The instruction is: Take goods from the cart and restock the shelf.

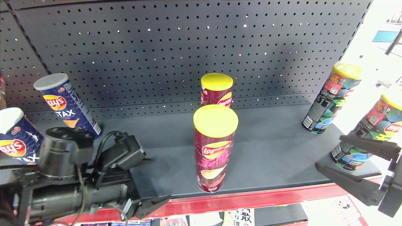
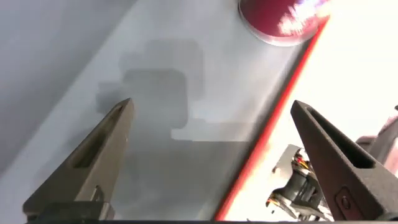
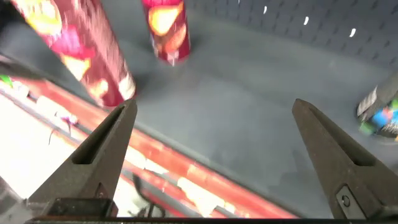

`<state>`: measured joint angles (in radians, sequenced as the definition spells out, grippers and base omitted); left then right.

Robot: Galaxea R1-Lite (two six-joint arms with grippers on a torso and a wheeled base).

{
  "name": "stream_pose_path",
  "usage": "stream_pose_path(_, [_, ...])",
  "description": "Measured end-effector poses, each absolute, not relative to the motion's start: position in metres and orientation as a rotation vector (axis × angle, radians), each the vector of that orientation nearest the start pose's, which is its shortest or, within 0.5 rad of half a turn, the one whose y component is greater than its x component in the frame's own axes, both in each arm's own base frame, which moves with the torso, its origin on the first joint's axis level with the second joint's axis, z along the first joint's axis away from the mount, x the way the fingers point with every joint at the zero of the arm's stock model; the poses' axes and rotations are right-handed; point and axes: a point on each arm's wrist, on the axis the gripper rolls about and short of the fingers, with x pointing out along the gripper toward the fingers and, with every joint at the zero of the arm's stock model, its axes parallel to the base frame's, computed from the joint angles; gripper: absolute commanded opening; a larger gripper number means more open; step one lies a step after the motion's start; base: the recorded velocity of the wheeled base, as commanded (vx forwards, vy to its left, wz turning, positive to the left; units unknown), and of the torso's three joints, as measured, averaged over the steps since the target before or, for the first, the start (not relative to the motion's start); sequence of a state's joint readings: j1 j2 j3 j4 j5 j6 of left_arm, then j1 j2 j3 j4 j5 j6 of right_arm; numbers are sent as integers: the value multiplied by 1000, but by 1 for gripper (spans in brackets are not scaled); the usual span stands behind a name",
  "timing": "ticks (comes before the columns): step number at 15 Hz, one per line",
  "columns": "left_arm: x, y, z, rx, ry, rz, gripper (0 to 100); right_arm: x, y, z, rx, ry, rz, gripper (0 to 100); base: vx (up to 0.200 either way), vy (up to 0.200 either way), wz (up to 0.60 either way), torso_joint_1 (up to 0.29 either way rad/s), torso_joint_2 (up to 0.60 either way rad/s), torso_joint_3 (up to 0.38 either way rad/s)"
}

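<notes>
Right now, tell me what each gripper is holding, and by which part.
Nothing is held. The left gripper and the right gripper are both open and empty, at the front of the shelf.

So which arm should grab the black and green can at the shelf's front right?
Right: the right claw, open, hovers near that yellow-lidded black-and-green cylindrical can; the left claw sits far left.
</notes>
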<state>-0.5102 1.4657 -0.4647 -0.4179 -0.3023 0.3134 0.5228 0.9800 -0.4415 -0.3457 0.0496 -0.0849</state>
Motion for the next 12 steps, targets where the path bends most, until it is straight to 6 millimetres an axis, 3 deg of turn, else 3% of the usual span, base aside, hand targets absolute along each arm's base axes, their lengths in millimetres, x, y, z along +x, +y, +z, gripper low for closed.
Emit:
stream_pose_path(4, [129, -63, 152, 274, 397, -732, 100, 85, 50, 189, -150, 192, 558, 100, 0, 0, 0, 0, 0, 0])
stream_pose_path(7, [83, -29, 161, 176, 378, -548, 100, 55, 29, 177, -181, 266, 463, 100, 0, 0, 0, 0, 0, 0])
stream_pose_path(10, [38, -7, 158, 38, 364, -234, 100, 14, 2, 168, -202, 331, 266, 100, 0, 0, 0, 0, 0, 0])
stream_pose_path(12, [19, 0, 153, -57, 344, 1, 100, -12, -9, 162, -184, 332, 83, 100, 0, 0, 0, 0, 0, 0])
